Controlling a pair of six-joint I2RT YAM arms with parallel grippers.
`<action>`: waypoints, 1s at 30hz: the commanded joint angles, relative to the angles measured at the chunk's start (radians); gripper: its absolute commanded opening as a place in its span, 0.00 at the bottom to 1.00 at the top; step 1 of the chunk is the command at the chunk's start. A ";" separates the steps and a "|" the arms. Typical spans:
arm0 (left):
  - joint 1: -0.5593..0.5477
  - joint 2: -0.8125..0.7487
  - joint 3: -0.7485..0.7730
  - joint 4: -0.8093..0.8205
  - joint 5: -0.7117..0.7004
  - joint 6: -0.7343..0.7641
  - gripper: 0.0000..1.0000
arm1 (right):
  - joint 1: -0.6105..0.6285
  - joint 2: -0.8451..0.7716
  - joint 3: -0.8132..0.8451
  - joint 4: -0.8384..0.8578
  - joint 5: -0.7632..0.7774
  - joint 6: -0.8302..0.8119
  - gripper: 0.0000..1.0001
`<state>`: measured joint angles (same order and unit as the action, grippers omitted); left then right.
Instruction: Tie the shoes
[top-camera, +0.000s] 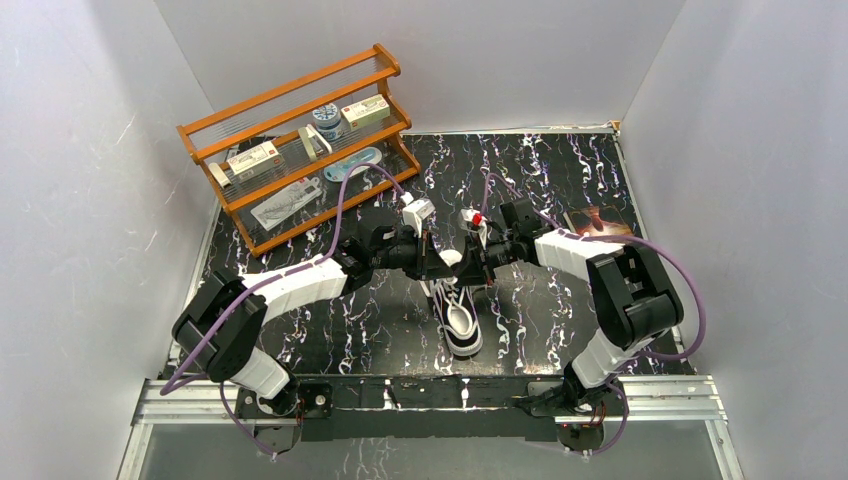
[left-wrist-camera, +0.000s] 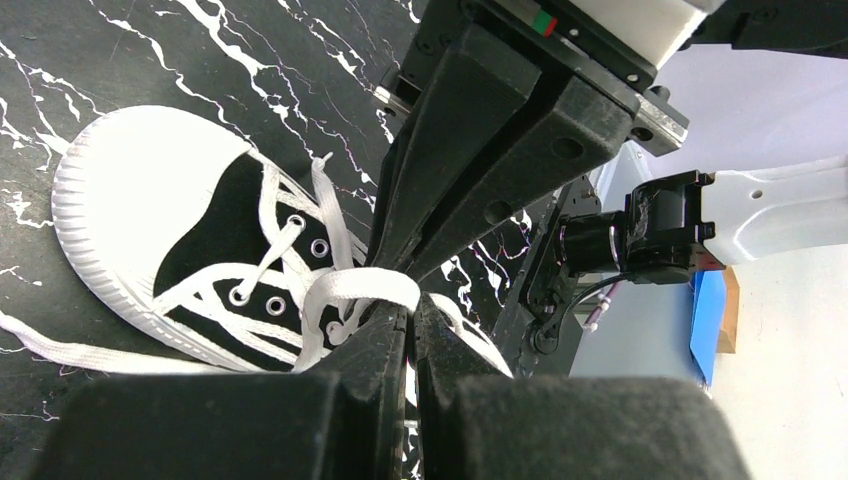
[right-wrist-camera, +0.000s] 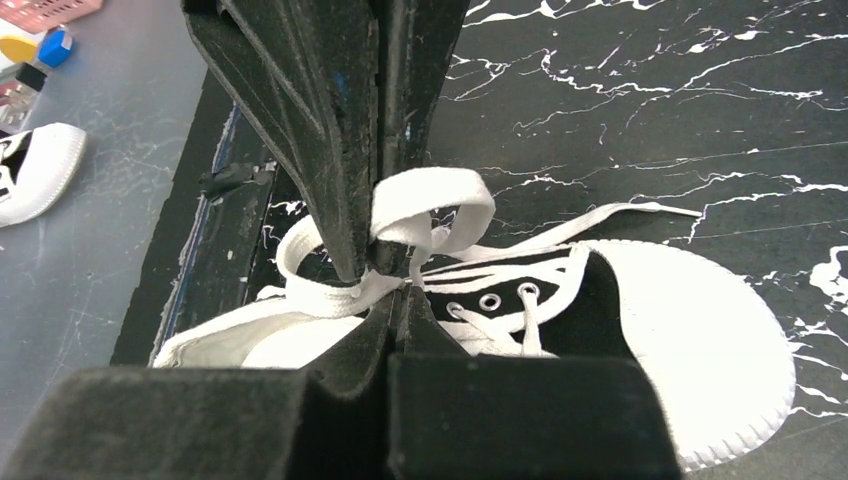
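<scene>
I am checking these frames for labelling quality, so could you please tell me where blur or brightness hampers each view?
Top external view: even light, sharp, but the black canvas sneaker with white rubber toe cap is tiny, its lacing masked by the left gripper and right gripper. Left wrist view: white lace loop crisp, near black fingers blurred. Right wrist view: likewise.

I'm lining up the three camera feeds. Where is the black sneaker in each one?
Top external: sneaker at centre, slightly below the middle.
Left wrist: left half, toe cap pointing left.
Right wrist: lower right, toe cap at the right.
Shared landmark: the marbled black tabletop under it; both wrist views also show the pinched lace loop.
</scene>
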<state>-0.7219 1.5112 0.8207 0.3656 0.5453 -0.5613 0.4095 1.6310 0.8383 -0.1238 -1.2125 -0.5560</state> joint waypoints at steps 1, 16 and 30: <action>0.008 0.003 0.048 0.036 0.035 0.001 0.00 | 0.002 0.031 0.044 0.009 -0.097 0.000 0.00; 0.013 0.048 0.121 -0.097 -0.019 0.029 0.20 | 0.004 0.090 0.021 0.058 -0.191 0.020 0.00; 0.109 -0.117 0.090 -0.357 0.014 0.125 0.85 | -0.032 0.100 0.000 0.110 -0.178 0.060 0.00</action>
<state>-0.6327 1.4872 0.9119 0.1143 0.5331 -0.4839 0.3977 1.7432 0.8471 -0.0628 -1.3647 -0.5102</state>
